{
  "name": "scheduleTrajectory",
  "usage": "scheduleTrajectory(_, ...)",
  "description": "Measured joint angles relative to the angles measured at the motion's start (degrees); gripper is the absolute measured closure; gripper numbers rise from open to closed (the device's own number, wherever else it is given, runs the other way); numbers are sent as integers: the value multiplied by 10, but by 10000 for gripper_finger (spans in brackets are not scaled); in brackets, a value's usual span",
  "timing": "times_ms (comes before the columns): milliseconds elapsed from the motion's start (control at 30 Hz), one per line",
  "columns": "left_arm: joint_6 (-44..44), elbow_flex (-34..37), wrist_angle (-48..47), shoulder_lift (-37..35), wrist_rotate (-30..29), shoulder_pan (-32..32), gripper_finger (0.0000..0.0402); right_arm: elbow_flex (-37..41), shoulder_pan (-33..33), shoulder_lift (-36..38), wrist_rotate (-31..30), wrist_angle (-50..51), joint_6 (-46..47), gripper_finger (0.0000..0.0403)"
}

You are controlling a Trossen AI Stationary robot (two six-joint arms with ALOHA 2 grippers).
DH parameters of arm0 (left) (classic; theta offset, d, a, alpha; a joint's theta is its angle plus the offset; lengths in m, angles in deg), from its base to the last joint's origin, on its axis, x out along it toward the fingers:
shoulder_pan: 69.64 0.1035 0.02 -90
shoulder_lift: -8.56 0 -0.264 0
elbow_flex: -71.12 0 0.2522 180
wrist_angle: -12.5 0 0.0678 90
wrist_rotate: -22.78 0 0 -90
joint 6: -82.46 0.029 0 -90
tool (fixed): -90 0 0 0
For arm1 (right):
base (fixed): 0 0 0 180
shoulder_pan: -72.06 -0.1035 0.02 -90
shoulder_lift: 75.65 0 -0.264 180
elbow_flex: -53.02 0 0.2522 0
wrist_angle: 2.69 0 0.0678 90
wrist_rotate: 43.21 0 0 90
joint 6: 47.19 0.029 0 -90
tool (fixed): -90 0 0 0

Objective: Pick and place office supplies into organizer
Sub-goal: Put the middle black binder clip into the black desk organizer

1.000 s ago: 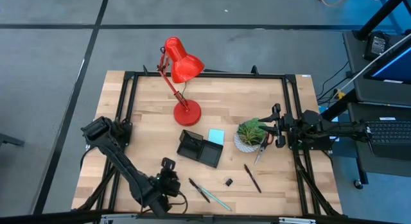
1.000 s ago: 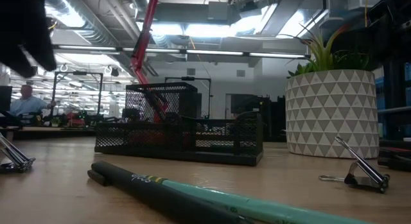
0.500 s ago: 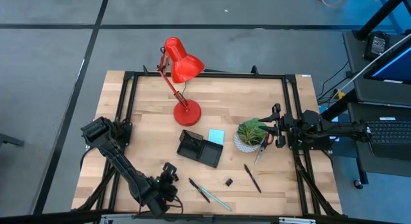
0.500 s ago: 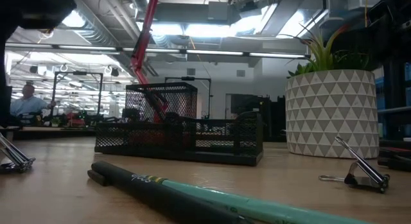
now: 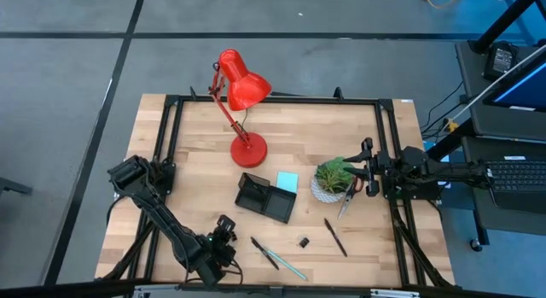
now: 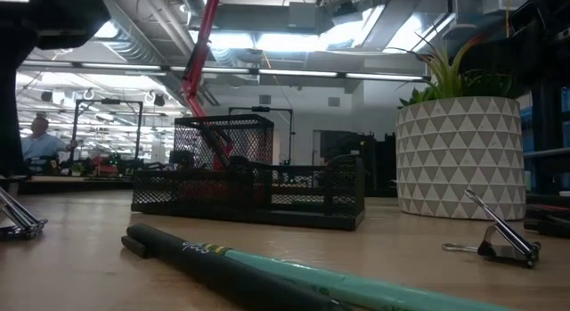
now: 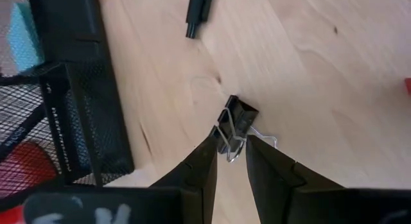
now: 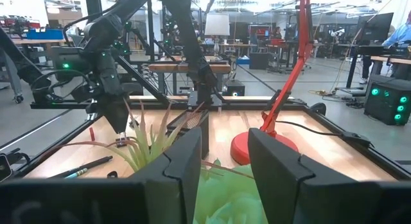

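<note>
A small black binder clip [image 7: 236, 121] lies on the wood near the table's front left. My left gripper [image 7: 230, 161] is just above it, open, with the clip's wire handles in the gap. In the high view this gripper [image 5: 223, 238] hides that clip. The black mesh organizer [image 5: 266, 198] stands mid-table, with a light blue sticky pad [image 5: 287, 181] beside it. A dark pen [image 5: 264, 253], a teal pen [image 5: 292, 266], a second clip [image 5: 303, 242] and another dark pen [image 5: 334, 236] lie near the front. Red-handled scissors [image 5: 347, 197] lie by the plant. My right gripper [image 8: 221, 166] waits open at the right edge. My left gripper comes down at a slant from above, with one fingertip [image 7: 207, 153] on either side of the clip's wire handles [image 7: 232, 146]. Whether the fingers touch the wire, I cannot tell. The clip rests on the table.
A red desk lamp [image 5: 243, 102] stands at the back. A green plant in a white pot [image 5: 331, 180] sits right of the organizer, close in front of my right gripper. Bare wood lies along the left side. A black frame rail [image 5: 171, 136] borders the table.
My left gripper has come down toward the clip at the front left and rolled its wrist, its opening unchanged. The clip, pens and organizer have stayed where they were.
</note>
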State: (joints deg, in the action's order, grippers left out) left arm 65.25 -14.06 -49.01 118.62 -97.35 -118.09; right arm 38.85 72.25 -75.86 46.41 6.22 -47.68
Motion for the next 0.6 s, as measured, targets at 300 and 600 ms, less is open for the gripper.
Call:
scheduleTrajectory(300, 5, 0, 0, 14, 11, 6, 338, 0, 0, 0, 0, 1, 0, 271)
scheduleTrajectory(600, 5, 0, 0, 14, 8, 6, 391, 0, 0, 0, 0, 1, -2, 271)
